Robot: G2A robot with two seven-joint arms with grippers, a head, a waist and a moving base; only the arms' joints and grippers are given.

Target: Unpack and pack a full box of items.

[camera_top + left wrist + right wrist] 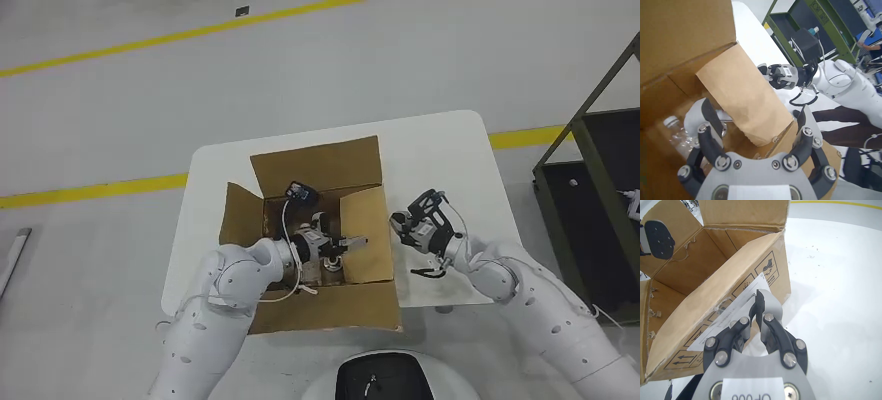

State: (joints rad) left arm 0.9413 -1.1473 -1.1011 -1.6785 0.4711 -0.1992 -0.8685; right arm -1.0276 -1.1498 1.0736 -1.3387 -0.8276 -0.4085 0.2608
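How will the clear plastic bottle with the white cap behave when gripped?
The clear plastic bottle looks crinkled and empty, so probably light and easily squashed. Its round body may roll inside the brown cardboard box.

Box contents obscured: the left gripper (350, 243) and its arm cover most of the inside of the cardboard box (315, 165) in the top view, so what lies there cannot be made out. In the left wrist view, a clear bottle (677, 136) with a white cap is blurred, half hidden behind a finger (710, 117) of that gripper. A raised side flap (738, 91) screens part of the right gripper (768, 75). The right wrist view's frame cuts off the box's near end. Beyond the right edge of the table (450, 140), a green cart (590, 190) is cut by the frame.
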